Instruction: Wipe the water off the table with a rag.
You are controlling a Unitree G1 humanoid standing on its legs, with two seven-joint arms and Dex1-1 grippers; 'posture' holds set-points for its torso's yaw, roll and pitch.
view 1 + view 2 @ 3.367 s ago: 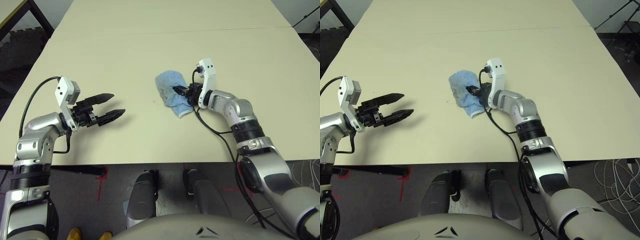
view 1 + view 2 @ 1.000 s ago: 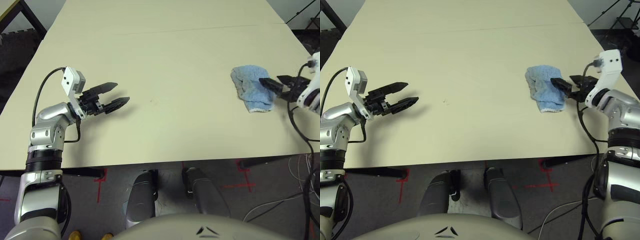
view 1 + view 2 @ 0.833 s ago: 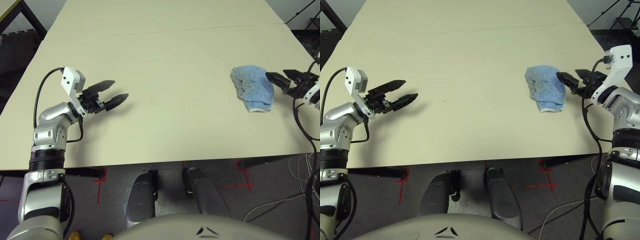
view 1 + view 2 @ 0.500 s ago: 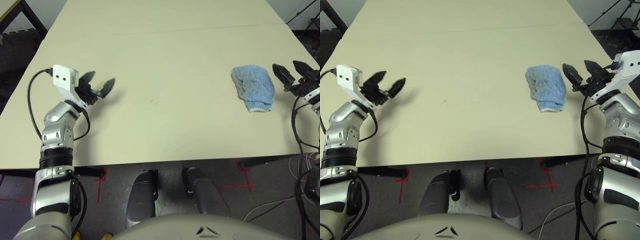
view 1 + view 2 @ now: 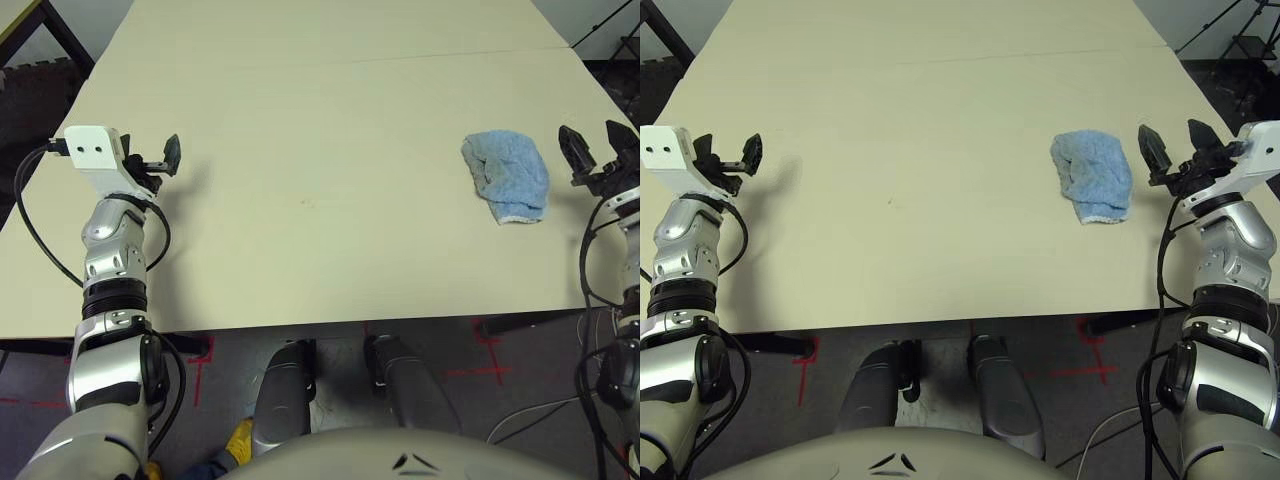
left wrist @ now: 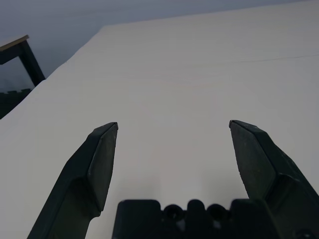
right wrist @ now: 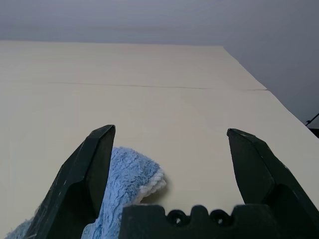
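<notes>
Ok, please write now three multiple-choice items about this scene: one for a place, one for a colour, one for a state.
1. Where does the rag lie?
A) on the floor
B) on the table, near the right end effector
C) beside the left end effector

2. What colour is the rag?
A) red
B) green
C) light blue

3. How is the left end effector?
A) open and empty
B) shut on the rag
C) shut and empty

1 B: the rag lies on the table, just beside the right end effector.
2 C: its cloth looks light blue, with a whitish edge.
3 A: the fingers of the left end effector stand wide apart, with nothing between them.
</notes>
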